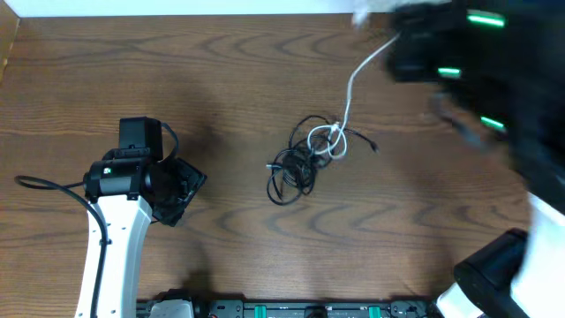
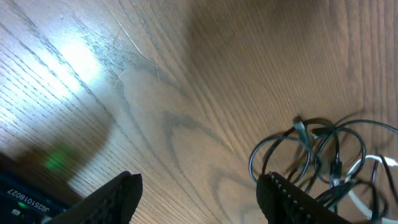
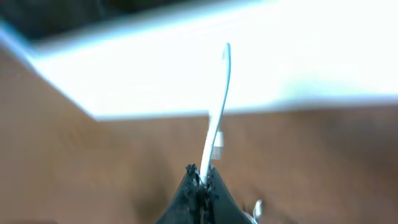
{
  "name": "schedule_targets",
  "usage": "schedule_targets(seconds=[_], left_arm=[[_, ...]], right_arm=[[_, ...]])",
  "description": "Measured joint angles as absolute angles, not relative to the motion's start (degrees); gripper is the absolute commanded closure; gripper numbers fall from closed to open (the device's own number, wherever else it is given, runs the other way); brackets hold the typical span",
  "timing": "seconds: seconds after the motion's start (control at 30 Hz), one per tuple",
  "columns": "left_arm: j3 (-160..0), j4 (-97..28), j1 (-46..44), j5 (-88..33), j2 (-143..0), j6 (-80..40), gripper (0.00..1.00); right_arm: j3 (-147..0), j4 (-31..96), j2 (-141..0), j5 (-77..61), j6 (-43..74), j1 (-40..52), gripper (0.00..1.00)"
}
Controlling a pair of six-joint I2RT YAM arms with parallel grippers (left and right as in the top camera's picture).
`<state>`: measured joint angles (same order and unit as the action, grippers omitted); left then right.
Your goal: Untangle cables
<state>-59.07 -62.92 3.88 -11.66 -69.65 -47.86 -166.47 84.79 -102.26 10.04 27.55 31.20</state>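
Running diagonally, white cable [image 1: 351, 79] spans tangle [image 1: 300, 163] to right pincer [image 3: 202, 176].

On table [image 1: 221, 79], cables [image 1: 311, 155] right of left gripper [image 2: 199, 182]

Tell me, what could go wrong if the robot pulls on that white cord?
The right gripper is shut on the white cable, which is looped through the black cables. Pulling might tighten the knot or drag the whole bundle along, since the open left gripper holds nothing down. The thin cord could also slip from the pinch.
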Motion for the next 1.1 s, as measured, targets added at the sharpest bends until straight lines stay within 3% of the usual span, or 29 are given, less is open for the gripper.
schedule_targets(seconds=[0.13, 0.33, 0.53, 0.67, 0.87, 0.9, 0.97, 1.1], left_arm=[[-59.1, -62.9, 3.9, -11.7, -69.6, -47.9, 0.36], [-59.1, -62.9, 3.9, -11.6, -69.6, -47.9, 0.36], [-59.1, -63.0, 3.9, -11.7, -69.6, -47.9, 0.35], [-59.1, -63.1, 3.9, -11.6, -69.6, -47.9, 0.36], [-59.1, -63.2, 3.9, -11.6, -69.6, -47.9, 0.36], [-59.1, -63.2, 3.9, -11.6, -69.6, -47.9, 0.36], [-59.1, -63.2, 3.9, -11.6, -69.6, -47.9, 0.35], [-59.1, -63.2, 3.9, -11.7, -69.6, -47.9, 0.36]], right_arm=[[-177.0, 85.3, -99.1, 10.1, 26.9, 27.8, 0.99], [-178.2, 95.3, -97.5, 11.7, 26.5, 26.0, 0.97], [-167.3, 96.9, -100.6, 9.3, 23.1, 25.8, 0.99], [-156.3, 96.9, -102.2, 7.7, 22.3, 25.8, 0.89], [-143.7, 96.8, -102.4, 7.0, 21.9, 25.8, 0.88], [-141.9, 96.7, -102.4, 6.9, 21.8, 25.8, 0.8], [-138.0, 96.0, -102.4, 6.9, 21.5, 25.8, 0.49], [-130.8, 93.7, -102.4, 6.9, 21.4, 25.8, 0.14]])
